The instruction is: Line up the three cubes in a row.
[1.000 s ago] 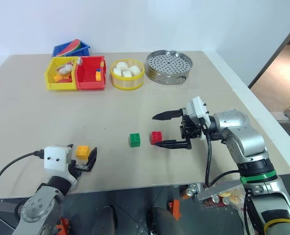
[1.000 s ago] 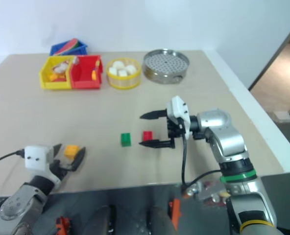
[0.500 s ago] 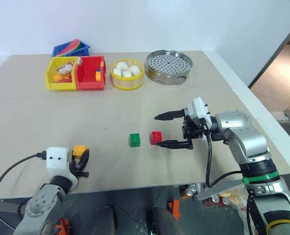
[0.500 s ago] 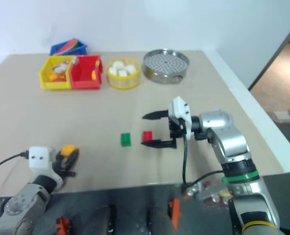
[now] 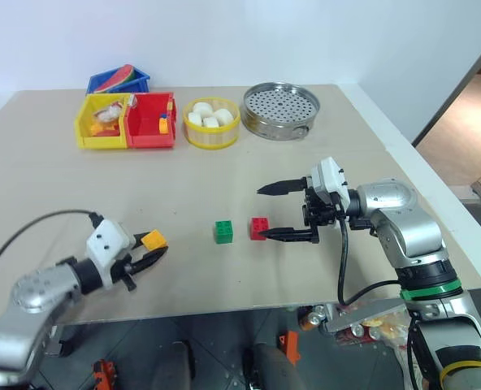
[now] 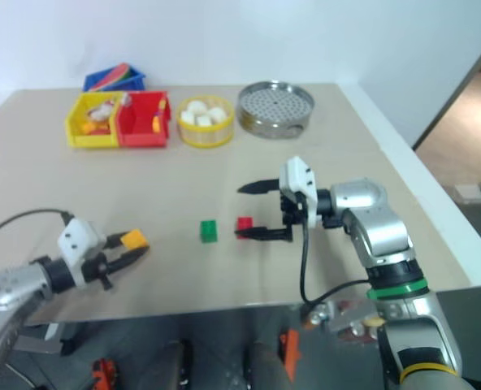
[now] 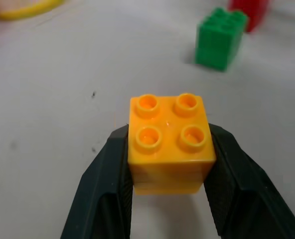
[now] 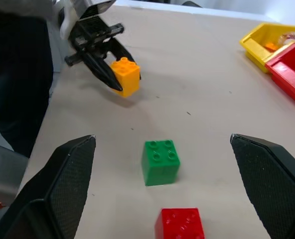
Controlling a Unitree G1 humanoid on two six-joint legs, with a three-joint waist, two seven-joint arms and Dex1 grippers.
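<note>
My left gripper (image 5: 153, 248) is shut on the orange-yellow cube (image 5: 153, 238) and holds it studs-up just above the table, near the front left. In the left wrist view the cube (image 7: 170, 142) sits clamped between both black fingers (image 7: 107, 184). The green cube (image 5: 223, 231) and the red cube (image 5: 259, 227) rest side by side at mid-table, a small gap between them. My right gripper (image 5: 263, 214) stands open, wide, pointing left, with the red cube near its lower finger. The right wrist view shows the green cube (image 8: 160, 161), the red cube (image 8: 179, 225) and the held orange-yellow cube (image 8: 125, 75).
Along the back stand a blue bin (image 5: 117, 81), a yellow bin (image 5: 102, 122), a red bin (image 5: 151, 120), a yellow bowl of white lumps (image 5: 211, 122) and a round metal steamer tray (image 5: 281, 99). The table's front edge runs just below my left gripper.
My left gripper closed on the orange-yellow cube, lifted it off the table and swung right toward the green cube. The right arm kept still.
</note>
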